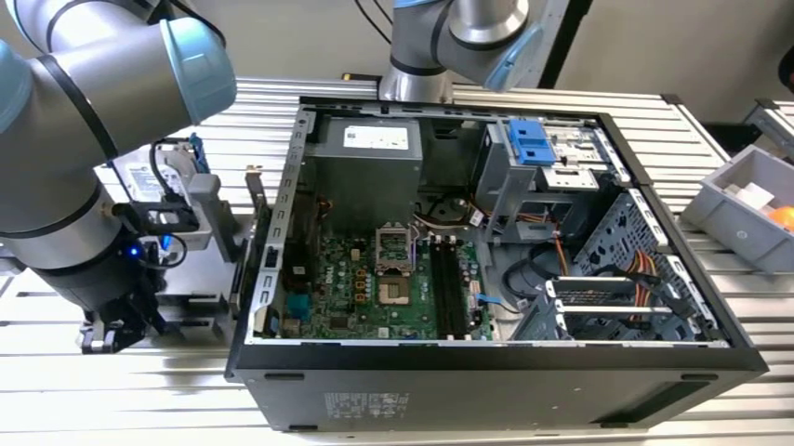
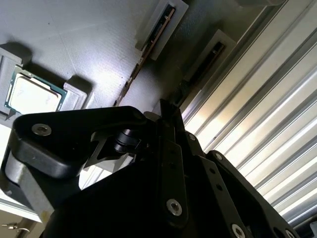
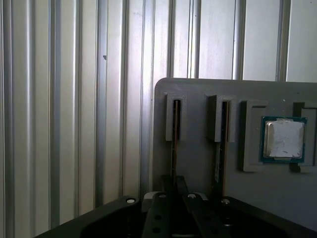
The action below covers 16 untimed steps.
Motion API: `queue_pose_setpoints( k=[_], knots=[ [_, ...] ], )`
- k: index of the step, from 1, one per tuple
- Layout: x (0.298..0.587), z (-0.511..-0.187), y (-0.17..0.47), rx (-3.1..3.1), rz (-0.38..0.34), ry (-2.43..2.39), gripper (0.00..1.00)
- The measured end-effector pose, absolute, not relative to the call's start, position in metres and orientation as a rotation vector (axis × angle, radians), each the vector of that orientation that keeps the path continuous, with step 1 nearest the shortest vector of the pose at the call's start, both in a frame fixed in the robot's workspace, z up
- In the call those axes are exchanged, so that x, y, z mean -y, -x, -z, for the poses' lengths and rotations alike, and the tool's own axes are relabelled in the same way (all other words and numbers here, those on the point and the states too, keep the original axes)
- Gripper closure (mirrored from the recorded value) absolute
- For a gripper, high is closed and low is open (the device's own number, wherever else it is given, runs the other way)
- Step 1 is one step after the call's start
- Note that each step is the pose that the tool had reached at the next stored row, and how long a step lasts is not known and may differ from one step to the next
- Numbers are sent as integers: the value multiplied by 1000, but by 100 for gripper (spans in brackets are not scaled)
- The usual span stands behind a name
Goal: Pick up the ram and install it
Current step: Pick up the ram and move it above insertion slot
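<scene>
From the exterior view's left, the grey arm (image 1: 74,139) reaches down to the ribbed metal surface (image 1: 112,409) beside the open case (image 1: 496,372). Its dark lower end is hard to make out there, and the frame's edge cuts off its upper joints.

The case lies on its side in the middle. Inside it are a green motherboard (image 1: 360,288) with long black slots (image 1: 453,288), a tangle of cables, and drive bays toward the exterior view's right.

Further right a grey bin (image 1: 732,200), cut off by the frame, holds something orange (image 1: 783,216).

In the first wrist view the gripper (image 3: 175,181) hangs over a grey holder (image 3: 198,89) that rests on the surface. The ram (image 3: 176,121) stands on edge in a narrow slot of that holder, in line with the gripper. Its lower length is hidden behind the black gripper body.

A second stick (image 3: 224,121) stands in the neighbouring slot, between the ram and a square silver chip (image 3: 283,139) seated in its own recess.

The jaws sit close on either side of the ram's edge. I cannot tell whether they have closed on it.
</scene>
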<state>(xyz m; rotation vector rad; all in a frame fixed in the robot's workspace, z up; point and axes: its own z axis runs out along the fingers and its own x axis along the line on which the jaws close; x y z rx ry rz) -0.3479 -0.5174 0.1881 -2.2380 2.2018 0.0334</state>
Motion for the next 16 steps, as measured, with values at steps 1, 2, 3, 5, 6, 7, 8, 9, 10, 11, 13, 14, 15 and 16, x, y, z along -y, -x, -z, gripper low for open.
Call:
queue_pose_setpoints(
  k=[1, 2, 3, 5, 6, 7, 8, 9, 10, 11, 13, 14, 15, 16],
  knots=[
    [517, -188, 348, -2202, -33, 2238, 100],
    [517, -188, 348, -2202, -33, 2238, 100],
    [517, -188, 348, -2202, -33, 2238, 100],
    [517, -188, 348, -2202, -33, 2238, 100],
    [517, -188, 348, -2202, -33, 2238, 100],
    [517, -188, 348, -2202, -33, 2238, 100],
    [517, -188, 348, -2202, -33, 2238, 100],
    [517, -188, 348, -2202, -33, 2238, 100],
    [517, -187, 348, -2202, -33, 2238, 100],
    [517, -187, 348, -2202, -33, 2238, 100],
    [517, -187, 348, -2202, -33, 2238, 100],
    [517, -187, 348, -2202, -33, 2238, 100],
    [517, -187, 348, -2202, -33, 2238, 100],
    [517, -187, 348, -2202, -33, 2238, 100]
  ],
)
